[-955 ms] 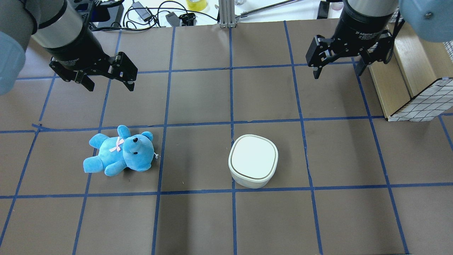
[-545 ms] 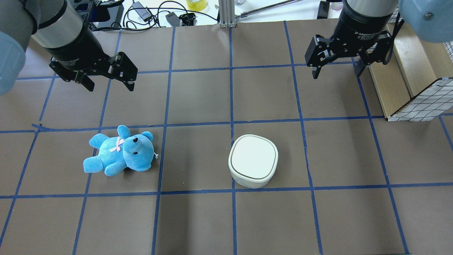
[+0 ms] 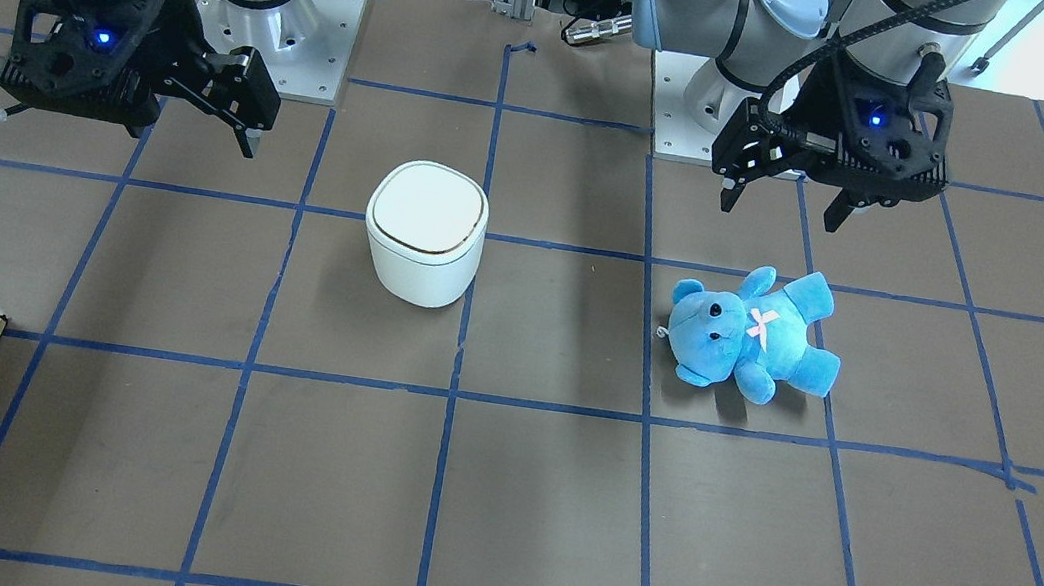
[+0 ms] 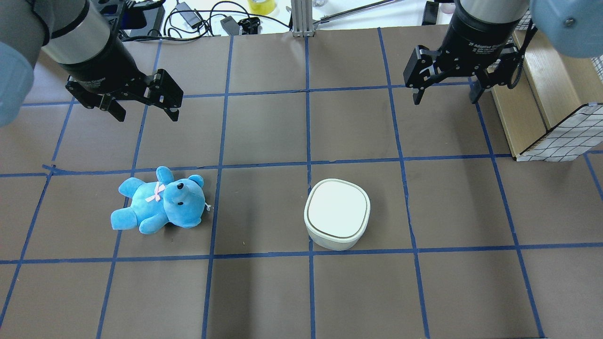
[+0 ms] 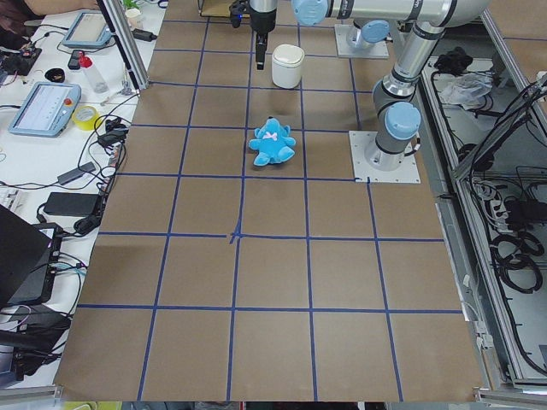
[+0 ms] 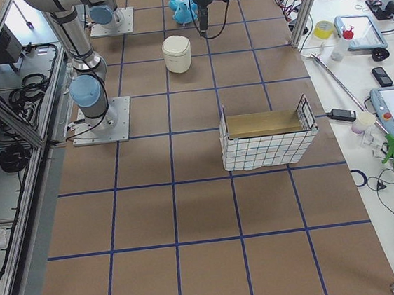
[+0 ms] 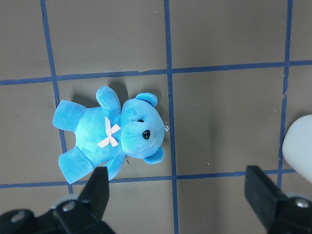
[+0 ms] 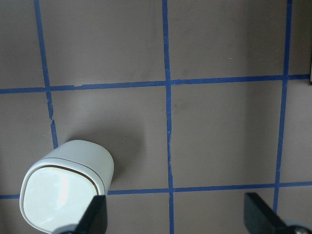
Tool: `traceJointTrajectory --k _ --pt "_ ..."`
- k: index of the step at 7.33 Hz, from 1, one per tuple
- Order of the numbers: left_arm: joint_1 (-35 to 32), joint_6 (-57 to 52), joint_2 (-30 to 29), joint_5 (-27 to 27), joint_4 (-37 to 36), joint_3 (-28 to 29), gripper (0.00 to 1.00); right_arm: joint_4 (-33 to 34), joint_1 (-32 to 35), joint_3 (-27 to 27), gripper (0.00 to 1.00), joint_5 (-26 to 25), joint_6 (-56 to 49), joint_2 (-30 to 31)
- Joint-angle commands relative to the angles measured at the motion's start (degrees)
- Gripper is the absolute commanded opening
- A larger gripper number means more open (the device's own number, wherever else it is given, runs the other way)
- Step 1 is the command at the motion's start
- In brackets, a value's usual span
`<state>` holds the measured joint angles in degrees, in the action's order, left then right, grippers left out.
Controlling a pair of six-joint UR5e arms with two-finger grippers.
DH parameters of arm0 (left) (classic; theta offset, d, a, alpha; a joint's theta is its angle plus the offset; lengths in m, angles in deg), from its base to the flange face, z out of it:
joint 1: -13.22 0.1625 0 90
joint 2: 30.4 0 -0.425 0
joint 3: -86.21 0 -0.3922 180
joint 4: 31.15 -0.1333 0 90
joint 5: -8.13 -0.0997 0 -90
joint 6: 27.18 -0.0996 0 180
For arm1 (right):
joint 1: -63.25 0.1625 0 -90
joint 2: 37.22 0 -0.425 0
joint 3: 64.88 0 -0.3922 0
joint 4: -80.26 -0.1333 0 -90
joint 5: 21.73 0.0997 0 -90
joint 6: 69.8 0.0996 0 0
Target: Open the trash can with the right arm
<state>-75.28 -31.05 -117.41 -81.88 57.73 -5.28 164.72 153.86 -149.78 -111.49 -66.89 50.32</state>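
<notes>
The white trash can (image 4: 337, 213) stands with its lid shut near the table's middle; it also shows in the front-facing view (image 3: 428, 220) and low left in the right wrist view (image 8: 63, 190). My right gripper (image 4: 444, 100) hangs open and empty above the table, well behind and to the right of the can; in the front-facing view it (image 3: 195, 134) is on the left. Its fingers (image 8: 95, 219) frame bare table. My left gripper (image 4: 147, 115) is open and empty, above and behind the blue teddy bear (image 4: 160, 207).
A wooden box with a wire-grid basket (image 4: 560, 132) stands at the table's right edge, close to the right gripper. Cables and tools (image 4: 198, 19) lie beyond the far edge. The bear (image 7: 112, 136) lies on its back left of the can.
The right gripper has shifted slightly to the left in the overhead view. The left arm, the can and the bear have not moved.
</notes>
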Motion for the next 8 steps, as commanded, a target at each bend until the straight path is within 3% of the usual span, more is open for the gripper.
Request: traceJointTrajectory --k 1,2,4,5,6,7,8 --pt "0.0 0.0 0.0 0.0 -0.02 0.0 1.0 0.0 0.0 -0.09 1.0 0.02 0.26 0.01" --pt "0.0 0.0 0.0 0.0 -0.02 0.0 1.0 0.0 0.53 -0.18 1.0 0.02 2.43 0.18" --pt "0.0 0.0 0.0 0.09 -0.02 0.0 1.0 1.22 9.26 -0.79 0.98 -0.24 14.62 -0.17" --pt "0.0 0.0 0.0 0.0 -0.02 0.0 1.0 4.62 12.89 -1.23 0.76 -0.33 19.45 -1.21" --pt "0.0 0.0 0.0 0.09 -0.02 0.0 1.0 4.66 14.4 -2.11 0.34 -0.07 20.72 -1.66" --pt "0.0 0.0 0.0 0.09 -0.02 0.0 1.0 3.96 15.29 -3.94 0.04 1.06 20.73 -1.58" --pt "0.0 0.0 0.0 0.09 -0.02 0.0 1.0 4.04 15.73 -6.14 0.0 4.47 21.34 -1.49"
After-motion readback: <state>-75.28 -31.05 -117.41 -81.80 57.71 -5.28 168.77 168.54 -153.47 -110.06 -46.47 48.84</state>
